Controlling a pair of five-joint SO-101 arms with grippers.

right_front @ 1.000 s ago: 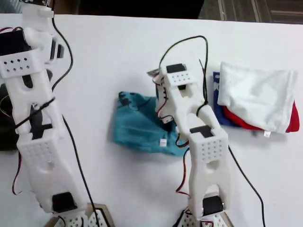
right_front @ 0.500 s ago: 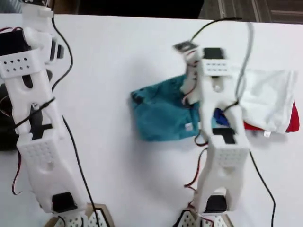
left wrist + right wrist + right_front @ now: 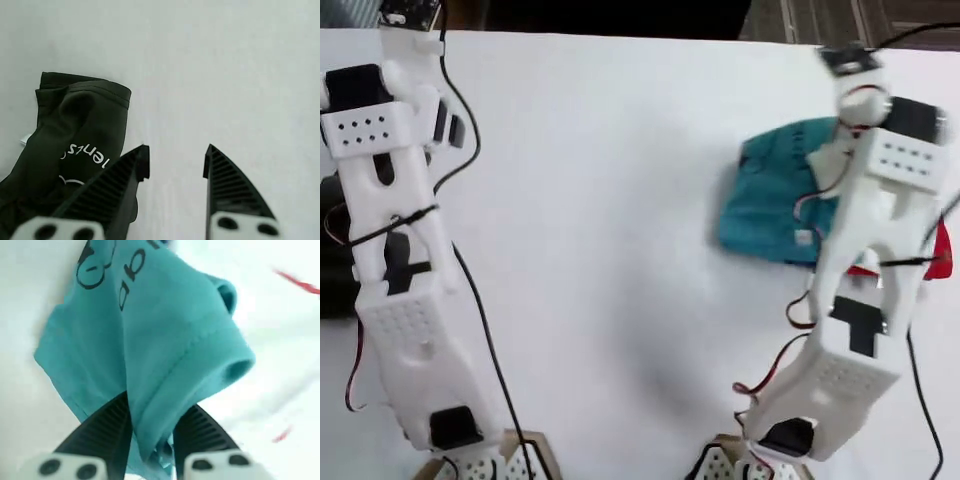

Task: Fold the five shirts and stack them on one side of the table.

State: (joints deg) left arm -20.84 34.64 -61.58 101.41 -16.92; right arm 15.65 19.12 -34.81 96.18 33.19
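Teal shirt [image 3: 765,205] farther right, black-lettered

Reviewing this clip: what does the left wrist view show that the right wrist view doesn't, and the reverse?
Left wrist view's own: a bunched black fabric shirt with white print, lying on the table beside the open left gripper, which holds nothing. Right wrist view's own: a teal fabric shirt with dark print, a fold of it pinched in the right gripper. Both: the white table and a pair of black ribbed fingers on white mounts.
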